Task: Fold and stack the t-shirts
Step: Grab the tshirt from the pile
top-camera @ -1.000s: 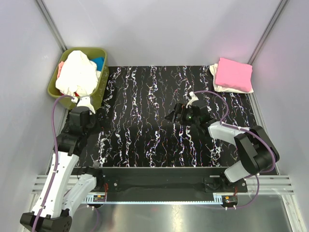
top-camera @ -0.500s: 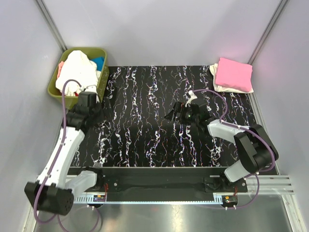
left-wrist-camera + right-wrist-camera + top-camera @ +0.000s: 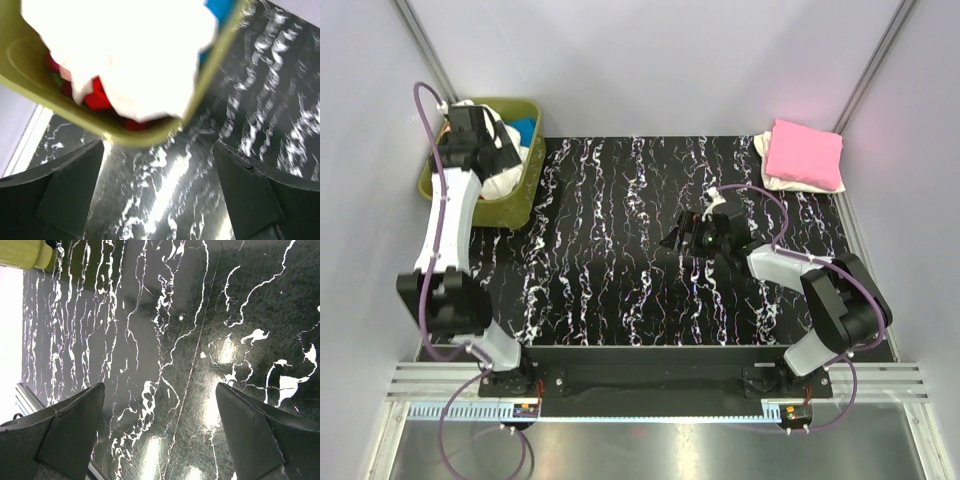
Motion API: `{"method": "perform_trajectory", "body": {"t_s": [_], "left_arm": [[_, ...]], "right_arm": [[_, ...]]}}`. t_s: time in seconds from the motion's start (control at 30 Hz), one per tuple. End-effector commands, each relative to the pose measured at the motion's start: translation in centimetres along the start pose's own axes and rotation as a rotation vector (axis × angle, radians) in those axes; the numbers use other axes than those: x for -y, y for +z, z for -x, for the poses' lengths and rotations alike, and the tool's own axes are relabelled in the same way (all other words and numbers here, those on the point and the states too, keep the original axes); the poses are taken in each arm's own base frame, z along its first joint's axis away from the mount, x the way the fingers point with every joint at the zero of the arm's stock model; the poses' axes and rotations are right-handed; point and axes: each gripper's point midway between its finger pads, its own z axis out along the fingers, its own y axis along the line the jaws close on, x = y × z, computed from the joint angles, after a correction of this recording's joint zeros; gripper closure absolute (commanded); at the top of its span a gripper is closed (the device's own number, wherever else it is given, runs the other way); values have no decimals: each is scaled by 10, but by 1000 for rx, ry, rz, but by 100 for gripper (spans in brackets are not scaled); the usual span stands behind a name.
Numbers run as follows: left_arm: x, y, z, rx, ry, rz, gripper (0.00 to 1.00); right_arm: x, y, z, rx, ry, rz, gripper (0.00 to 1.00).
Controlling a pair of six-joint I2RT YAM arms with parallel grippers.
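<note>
A crumpled white t-shirt (image 3: 125,50) fills the olive-green basket (image 3: 525,190), with a red t-shirt (image 3: 95,99) under it and a blue one (image 3: 524,128) at its far side. My left gripper (image 3: 480,145) hovers over the basket, open and empty; in the left wrist view (image 3: 157,200) its fingers frame the basket's rim (image 3: 150,135) and the mat. A folded pink t-shirt (image 3: 804,152) lies on a folded cream one (image 3: 766,160) at the back right. My right gripper (image 3: 680,240) is open and empty, low over the mat's middle, as its wrist view (image 3: 160,435) shows.
The black marbled mat (image 3: 620,270) covers the table. Grey walls stand close on the left, the back and the right. The basket's corner shows in the right wrist view (image 3: 25,252). A metal rail (image 3: 650,380) runs along the near edge.
My left arm has swung up and back from beside the basket's near end to above the basket. The right gripper has hardly moved.
</note>
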Motion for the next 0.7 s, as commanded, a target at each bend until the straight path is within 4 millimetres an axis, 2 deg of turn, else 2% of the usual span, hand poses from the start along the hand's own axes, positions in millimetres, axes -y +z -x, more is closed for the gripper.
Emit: {"method": "perform_trajectory", "body": {"t_s": [0.0,0.03,0.07,0.1,0.17,0.2,0.23,0.3,0.43,0.6,0.63,0.67], "left_arm": [[-19,34,24,-9,-75,33,4],[-17,37,36,6,-86,17,5],[-21,45,39,-2,-95,19,6],[-20,65,32,-45,-89,24,7],[-17,74,42,-47,-89,17,7],[-17,92,33,-86,-77,22,8],[-14,96,36,-89,-75,15,9],[-13,115,23,-134,-76,13,11],[-11,131,10,-166,-89,3,19],[-8,141,2,-183,-95,-16,46],[-7,141,4,-182,-99,-28,55],[-3,142,4,-192,-105,-53,75]], "right_arm": [[-14,3,12,20,-27,36,0],[-14,3,12,19,-27,37,0],[-14,3,13,20,-28,38,0],[-14,3,12,17,-29,40,0],[-13,4,13,18,-26,39,0],[-13,4,12,16,-26,35,0],[-12,5,12,17,-25,32,0],[-12,5,13,18,-24,33,0],[-11,6,12,12,-22,29,0],[-10,7,12,10,-20,25,0],[-11,7,13,12,-21,27,0],[-11,7,13,11,-21,28,0]]}}
